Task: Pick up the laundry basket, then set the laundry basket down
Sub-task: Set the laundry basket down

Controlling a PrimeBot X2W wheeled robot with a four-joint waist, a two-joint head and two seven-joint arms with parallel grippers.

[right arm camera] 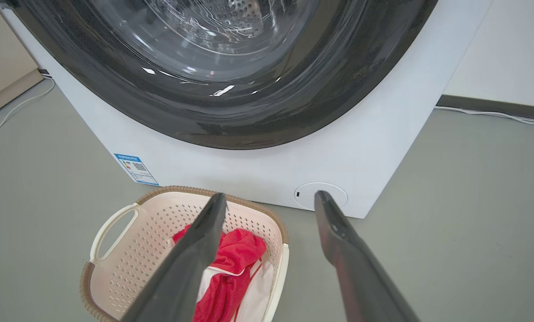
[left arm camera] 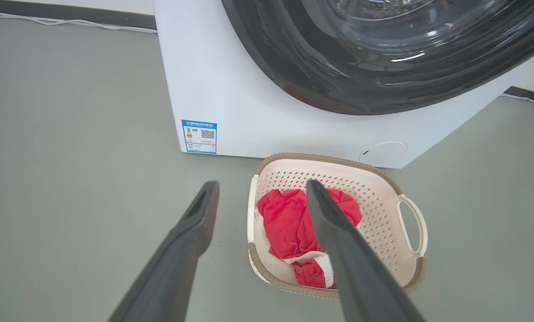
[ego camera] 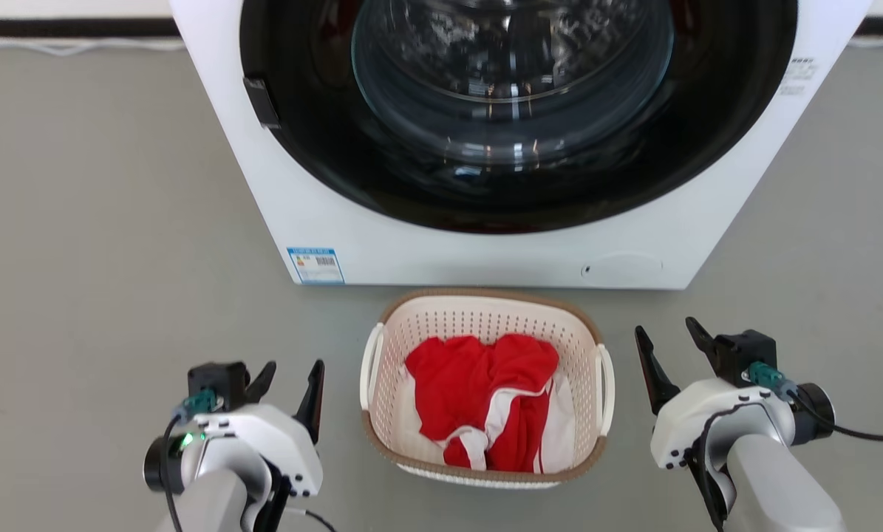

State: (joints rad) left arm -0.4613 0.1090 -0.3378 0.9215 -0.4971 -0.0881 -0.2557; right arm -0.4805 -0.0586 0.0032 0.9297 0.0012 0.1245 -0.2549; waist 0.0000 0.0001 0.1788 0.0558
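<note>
The laundry basket [ego camera: 485,319] is sitting with its handles [ego camera: 372,366] pointing sideways, long axis unclear; the left gripper [ego camera: 295,366] and right gripper [ego camera: 664,326] are flanking it, fingers spread wide, empty.

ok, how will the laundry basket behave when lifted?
Likely light: the laundry basket is perforated plastic holding just red-and-white clothing. Its holed walls may flex slightly. The clothing lies loose and could shift if one side rises first.
</note>
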